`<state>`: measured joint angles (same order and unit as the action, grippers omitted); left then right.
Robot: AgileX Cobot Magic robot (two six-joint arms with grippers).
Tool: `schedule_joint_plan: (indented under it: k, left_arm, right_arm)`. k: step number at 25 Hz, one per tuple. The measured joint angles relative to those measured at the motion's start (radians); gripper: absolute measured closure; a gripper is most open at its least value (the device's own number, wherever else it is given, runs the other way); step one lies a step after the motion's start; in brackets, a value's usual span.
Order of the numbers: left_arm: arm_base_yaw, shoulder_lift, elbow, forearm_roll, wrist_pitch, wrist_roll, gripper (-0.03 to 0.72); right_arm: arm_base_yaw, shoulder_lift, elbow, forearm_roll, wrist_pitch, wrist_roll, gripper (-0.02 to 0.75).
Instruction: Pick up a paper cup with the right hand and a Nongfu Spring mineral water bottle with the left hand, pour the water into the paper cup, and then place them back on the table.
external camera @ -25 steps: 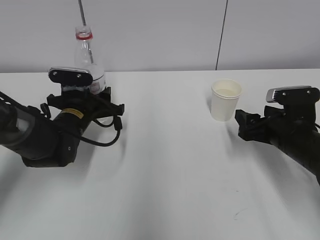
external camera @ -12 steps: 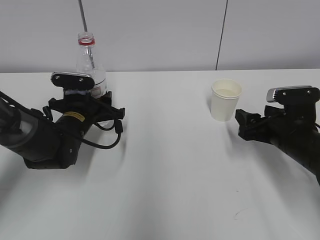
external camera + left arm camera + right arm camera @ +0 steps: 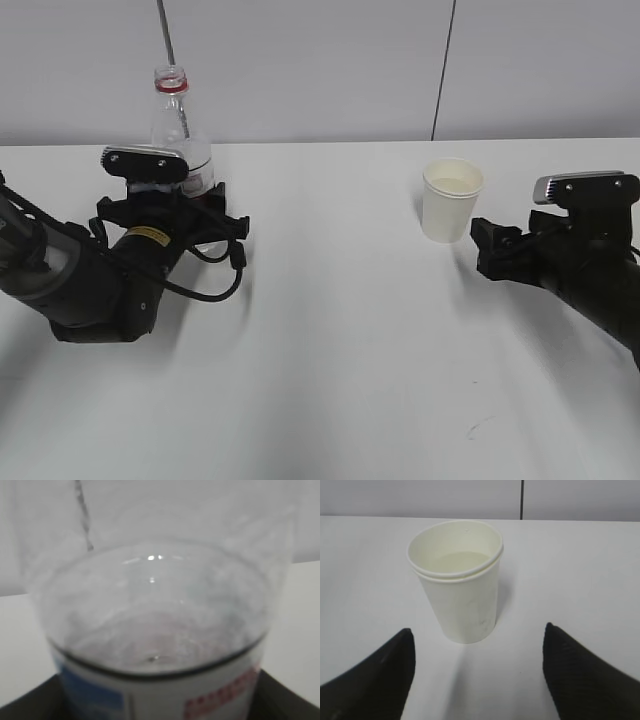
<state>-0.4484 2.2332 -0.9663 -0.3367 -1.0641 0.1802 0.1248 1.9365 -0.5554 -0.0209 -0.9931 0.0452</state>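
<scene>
Two objects upright on white table (image 3: pixel 340 340): bottle (image 3: pixel 178 125), paper cup (image 3: pixel 452 200).

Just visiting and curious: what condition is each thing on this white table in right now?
Cream-white paper cup: upright on the table, free of the gripper, water inside.
Clear plastic bottle with red neck ring: upright, uncapped.
Black left gripper: at the bottle's lower body; grip unclear.
Black right gripper: open, short of the cup.
White table: bearing both.

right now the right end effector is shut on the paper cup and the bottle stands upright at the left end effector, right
Not quite. The right end effector is open and short of the paper cup, its fingers apart and clear of it, as the right wrist view shows. The bottle does stand upright at the left end effector.
</scene>
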Motion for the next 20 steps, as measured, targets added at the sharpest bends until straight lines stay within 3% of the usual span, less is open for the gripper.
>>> schedule_joint_plan:
  k: [6,13,20]
  left_arm:
    - [0.0,0.0,0.0,-0.002,0.003,0.002,0.162]
    - [0.0,-0.045,0.004,-0.034,0.029,0.003,0.151]
    - [-0.002,-0.113,0.095,-0.036,0.029,0.004,0.152]
  right_arm:
    - [0.0,0.0,0.0,0.0,0.0,0.0,0.146]
    - [0.0,0.0,0.0,0.0,-0.002,0.0,0.146]
    - [0.0,0.0,0.0,0.0,-0.002,0.0,0.146]
